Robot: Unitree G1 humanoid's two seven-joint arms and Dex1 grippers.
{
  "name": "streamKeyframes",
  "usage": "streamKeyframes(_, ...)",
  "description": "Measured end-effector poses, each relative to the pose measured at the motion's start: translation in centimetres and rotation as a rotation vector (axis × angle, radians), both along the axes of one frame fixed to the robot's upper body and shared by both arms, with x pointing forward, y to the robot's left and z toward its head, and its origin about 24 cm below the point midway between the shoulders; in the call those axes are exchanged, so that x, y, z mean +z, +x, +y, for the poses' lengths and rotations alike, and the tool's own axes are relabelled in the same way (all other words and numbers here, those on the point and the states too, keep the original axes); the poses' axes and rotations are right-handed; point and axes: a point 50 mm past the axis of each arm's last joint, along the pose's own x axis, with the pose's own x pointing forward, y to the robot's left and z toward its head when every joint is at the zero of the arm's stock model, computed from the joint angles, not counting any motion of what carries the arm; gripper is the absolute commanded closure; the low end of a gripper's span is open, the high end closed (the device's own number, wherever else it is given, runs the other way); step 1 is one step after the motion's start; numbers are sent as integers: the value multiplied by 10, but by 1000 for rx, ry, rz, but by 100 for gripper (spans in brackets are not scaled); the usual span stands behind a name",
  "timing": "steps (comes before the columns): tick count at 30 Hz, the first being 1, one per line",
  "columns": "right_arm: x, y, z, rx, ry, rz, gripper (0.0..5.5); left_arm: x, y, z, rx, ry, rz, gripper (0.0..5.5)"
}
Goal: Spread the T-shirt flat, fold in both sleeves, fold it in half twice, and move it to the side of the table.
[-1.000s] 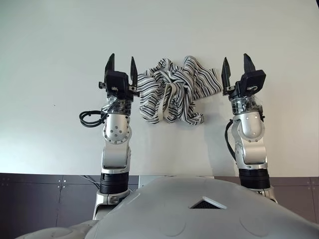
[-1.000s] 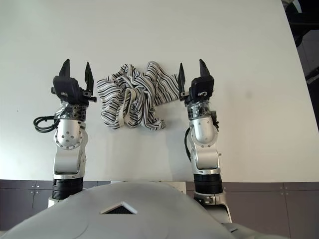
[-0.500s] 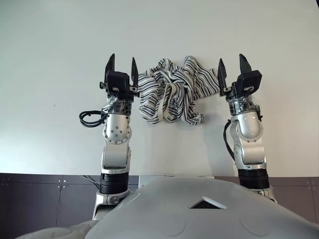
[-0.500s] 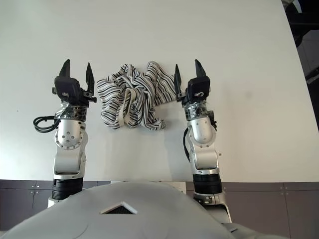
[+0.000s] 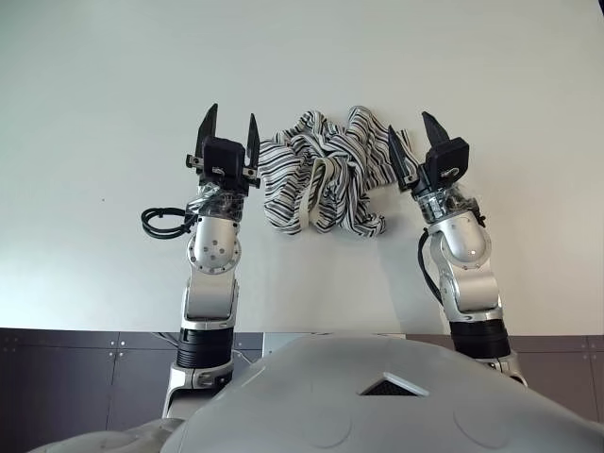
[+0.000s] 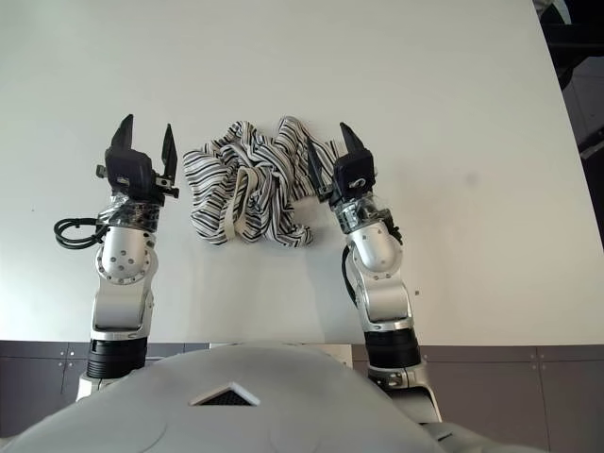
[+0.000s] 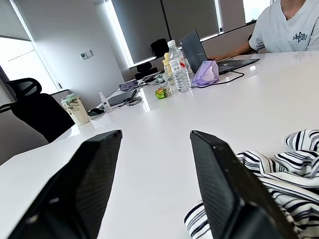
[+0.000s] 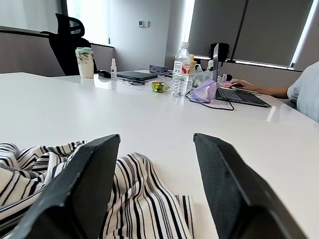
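Note:
A black-and-white striped T-shirt (image 5: 326, 181) lies crumpled in a heap on the white table (image 5: 113, 85), between my two arms. My left gripper (image 5: 227, 128) stands open just left of the heap, its fingers pointing away from me. My right gripper (image 5: 416, 139) is open and tilted toward the shirt's right edge, one finger over the striped cloth. In the left wrist view, striped folds (image 7: 279, 174) lie beside the open fingers (image 7: 219, 184). In the right wrist view, the shirt (image 8: 139, 199) lies between and below the open fingers (image 8: 94, 184).
The far end of the table holds a water bottle (image 7: 178, 67), a laptop (image 7: 197, 47), a purple pouch (image 7: 205, 73), a cup (image 7: 75, 107) and small items. A person sits there. A black office chair (image 7: 37, 114) stands at the table's side.
My right gripper has swung left and tilted toward the shirt's right edge, now over the cloth. The left arm has shifted only slightly. The shirt lies as before.

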Motion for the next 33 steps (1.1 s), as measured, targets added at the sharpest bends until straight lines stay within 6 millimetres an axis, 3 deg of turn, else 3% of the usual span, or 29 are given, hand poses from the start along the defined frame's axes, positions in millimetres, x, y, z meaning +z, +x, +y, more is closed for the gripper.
streamKeyframes(3, 4, -6, 4, 192, -3, 30, 279, -8, -7, -3, -89, 34, 58, 298)
streamKeyframes(8, -3, -18, 4, 458, -156, 121, 279, -35, -16, 0, -230, 129, 227, 298)
streamKeyframes(12, -41, -22, -3, 502, -339, 271, 279, -58, -28, -5, -388, 261, 356, 298)
streamKeyframes(17, -42, -19, -8, 567, -491, 200, 279, -58, -30, -1, -539, 426, 349, 298)
streamKeyframes(20, -33, -14, -39, 612, -671, 150, 279, -54, -31, 5, -605, 534, 320, 298)
streamKeyframes(24, -11, 10, -116, 570, -957, 197, 279, -48, -33, 21, -665, 590, 336, 298)
streamKeyframes(27, -6, 33, -136, 488, -1052, 179, 279, -43, -36, 28, -693, 592, 382, 298)
streamKeyframes(30, 1, 50, -126, 430, -1013, 79, 279, -43, -35, 29, -702, 603, 386, 298)
streamKeyframes(33, 6, 41, -104, 509, -848, 7, 279, -41, -35, 31, -713, 619, 387, 298)
